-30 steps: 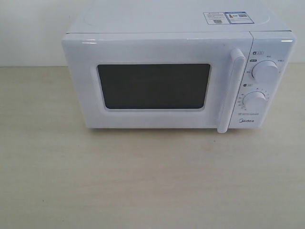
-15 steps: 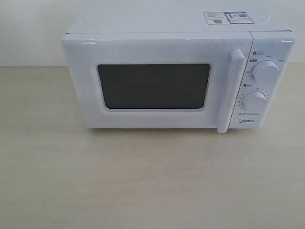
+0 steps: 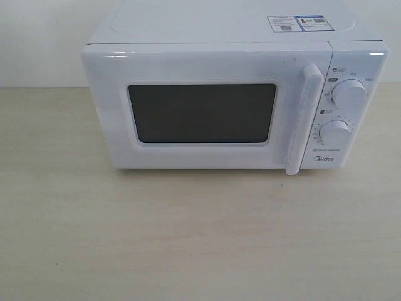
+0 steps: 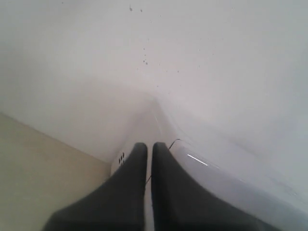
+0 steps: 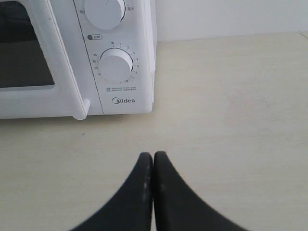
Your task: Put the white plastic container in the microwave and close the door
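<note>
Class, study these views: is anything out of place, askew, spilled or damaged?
Nothing stands out. The microwave sits level on the table, its door shut flush, both dials in place, no spill. The container shows in no view.

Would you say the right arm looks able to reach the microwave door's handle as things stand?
Probably yes. Only bare table lies between the right gripper and the handle, which stands proud of the closed door. The jaws are shut, though, so they would need to open first.
</note>
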